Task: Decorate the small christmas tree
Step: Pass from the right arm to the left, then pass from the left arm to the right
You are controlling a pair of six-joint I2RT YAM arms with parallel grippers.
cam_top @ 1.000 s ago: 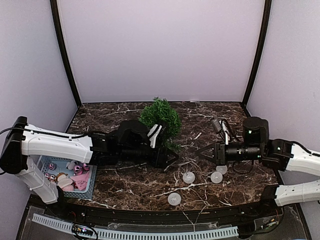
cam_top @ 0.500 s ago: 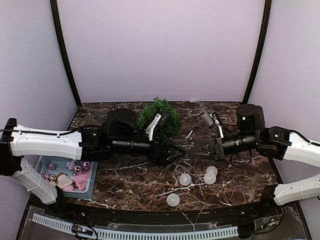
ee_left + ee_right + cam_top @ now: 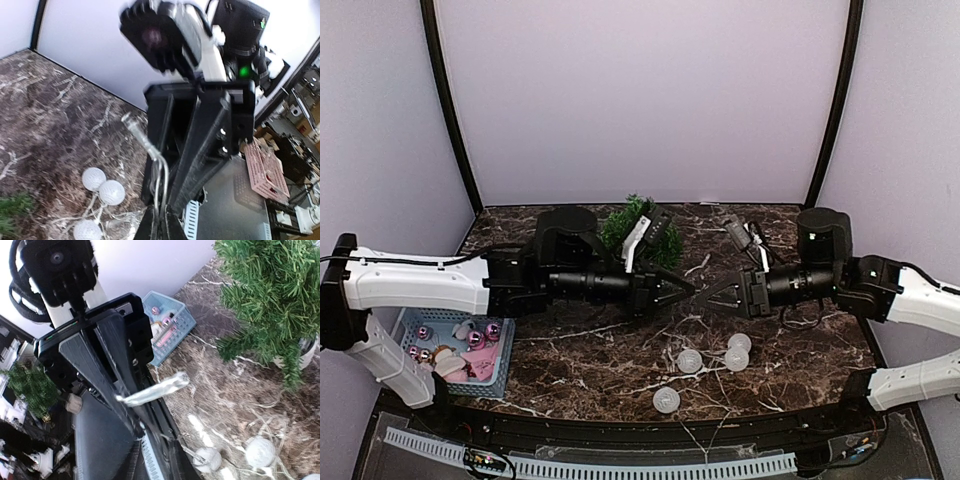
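Upper centre of the top view, close to the back wall (image 3: 640,100), on the dark marble table (image 3: 800,375): the small christmas tree (image 3: 620,222), upright, partly hidden behind the wrist of the left arm (image 3: 420,285). In the right wrist view, same tree in the upper right corner, bushy green branches over a white pot (image 3: 306,351) at the right edge.

Middle of the top view, in front of the tree and above the table: left gripper (image 3: 686,289) and right gripper (image 3: 706,295) tip to tip, pointing at each other. Left gripper's jaws pressed together, clamped on a clear cord (image 3: 161,185); cord seen in the left wrist view rising from the bottom centre, ending in a short clear tube (image 3: 134,125) toward the middle. Same tube lying crosswise in the centre of the right wrist view, in front of the left gripper's black jaws. Right gripper's jaws converging on the same cord; impossible to tell whether slightly apart or closed on it.

Lower centre of the top view: four white globe lights (image 3: 690,360) on the table, three clustered, one nearer the bottom edge, thin clear wires between them. Lower left: pale blue basket (image 3: 440,318) holding pink baubles (image 3: 480,335), just below the left arm in the frame.
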